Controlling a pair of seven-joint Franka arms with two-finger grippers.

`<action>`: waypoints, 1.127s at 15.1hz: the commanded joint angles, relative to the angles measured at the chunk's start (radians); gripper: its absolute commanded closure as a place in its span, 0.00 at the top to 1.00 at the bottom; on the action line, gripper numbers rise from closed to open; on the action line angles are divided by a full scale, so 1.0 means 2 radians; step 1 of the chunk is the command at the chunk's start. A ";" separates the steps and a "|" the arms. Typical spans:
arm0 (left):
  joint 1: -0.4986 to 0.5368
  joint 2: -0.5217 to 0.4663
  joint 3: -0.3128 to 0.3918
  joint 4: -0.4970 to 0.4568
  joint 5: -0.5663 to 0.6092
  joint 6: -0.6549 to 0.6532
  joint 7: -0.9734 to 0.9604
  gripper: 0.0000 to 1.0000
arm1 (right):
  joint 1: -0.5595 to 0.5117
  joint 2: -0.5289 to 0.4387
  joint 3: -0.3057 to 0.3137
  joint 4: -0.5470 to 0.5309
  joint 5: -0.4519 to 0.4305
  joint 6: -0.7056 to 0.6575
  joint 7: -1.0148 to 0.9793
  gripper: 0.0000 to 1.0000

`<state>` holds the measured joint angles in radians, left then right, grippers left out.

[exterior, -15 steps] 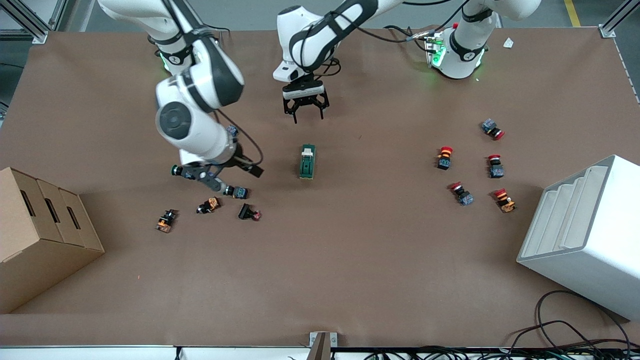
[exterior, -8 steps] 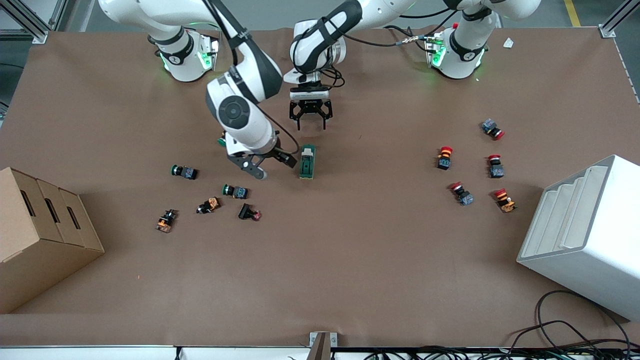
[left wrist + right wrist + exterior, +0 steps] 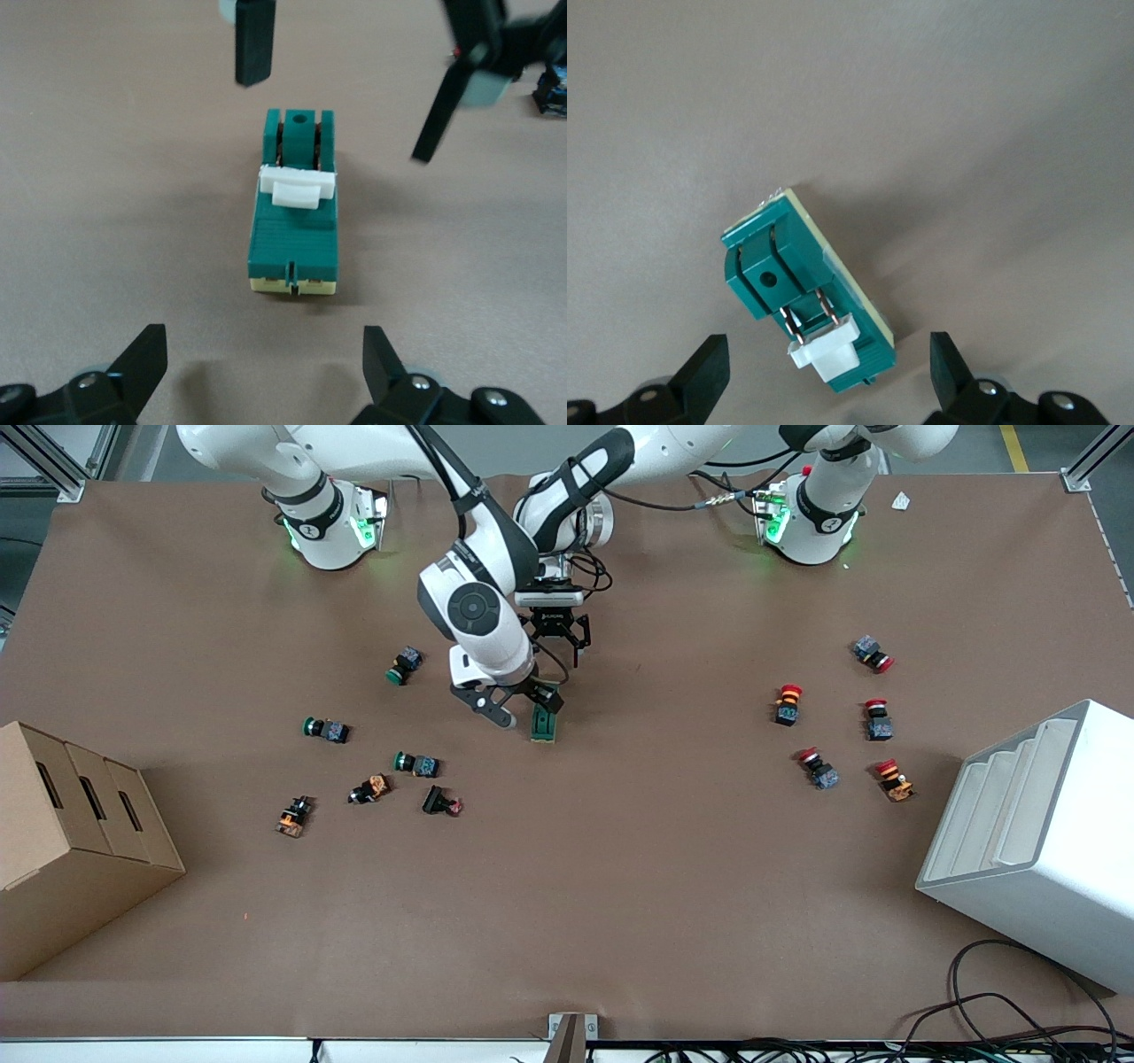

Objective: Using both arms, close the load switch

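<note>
The load switch (image 3: 293, 212) looks like matt green moulded plastic with a smooth white plastic lever (image 3: 298, 185) and what may be copper contacts. The surface (image 3: 620, 868) is matt brown, paper-like. Both arms wear glossy white shells; each tool's fingers (image 3: 255, 40) are matt black

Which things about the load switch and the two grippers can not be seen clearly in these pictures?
- Front view: the right gripper covers part of the load switch; contact cannot be judged.
- Front view: the left gripper is half hidden by the right arm.
- Right wrist view: the switch's lever is small; its position is unclear.
</note>
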<state>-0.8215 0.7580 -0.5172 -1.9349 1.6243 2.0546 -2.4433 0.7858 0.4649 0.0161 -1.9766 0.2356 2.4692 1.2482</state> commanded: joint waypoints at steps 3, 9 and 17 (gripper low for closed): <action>-0.022 0.037 0.002 0.019 0.047 -0.047 -0.061 0.98 | 0.024 0.018 -0.004 -0.002 0.012 0.039 0.019 1.00; -0.032 0.059 0.002 0.019 0.066 -0.064 -0.084 0.98 | 0.038 0.032 -0.004 -0.001 0.049 0.077 0.029 1.00; -0.039 0.073 0.002 0.020 0.073 -0.074 -0.092 0.98 | 0.038 0.043 -0.004 0.006 0.059 0.101 0.041 1.00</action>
<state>-0.8928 0.8443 -0.5162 -1.9128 1.7614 1.8798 -2.5828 0.8596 0.5512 0.0140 -1.9724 0.3318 2.6629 1.3168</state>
